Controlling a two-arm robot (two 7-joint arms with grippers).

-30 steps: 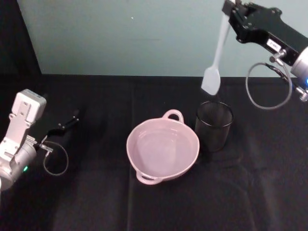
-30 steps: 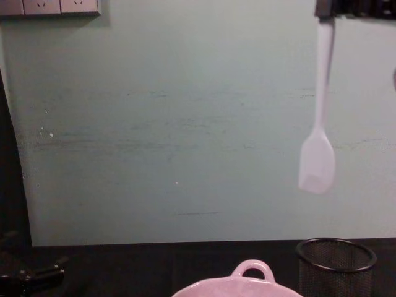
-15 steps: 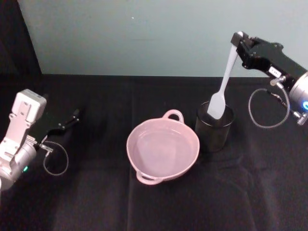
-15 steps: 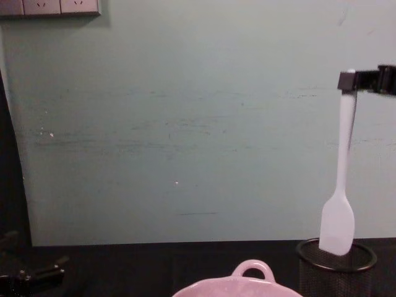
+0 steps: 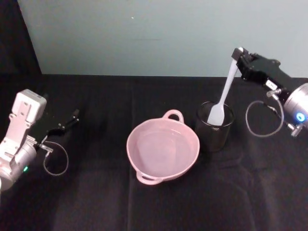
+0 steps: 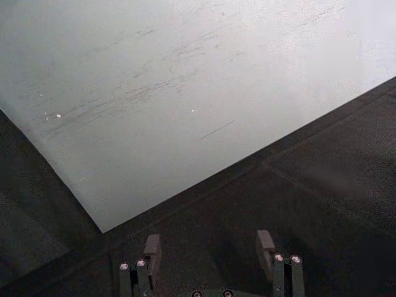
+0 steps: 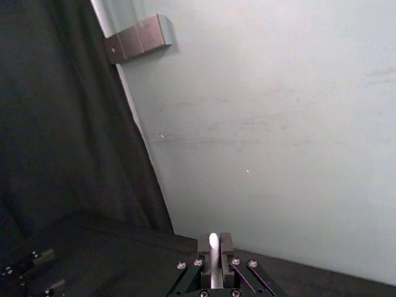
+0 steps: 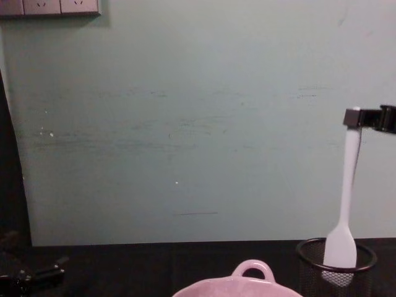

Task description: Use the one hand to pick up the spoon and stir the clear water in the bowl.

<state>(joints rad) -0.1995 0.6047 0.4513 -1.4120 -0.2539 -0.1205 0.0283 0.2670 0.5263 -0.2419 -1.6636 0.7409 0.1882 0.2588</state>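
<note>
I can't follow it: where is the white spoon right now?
On the robot's right, the spoon hangs from the right gripper, head inside the black mesh cup beside the pink bowl.

the right gripper (image 5: 239, 57) has come down and drawn slightly toward the robot's right, carrying the spoon (image 5: 222, 95) with it. a second ago the spoon's flat head hung clear above the black mesh cup (image 5: 214, 127); half a second ago it reached the rim; now the head sits inside the cup, below the rim in the chest view, with the handle slanting up to the gripper.
</note>
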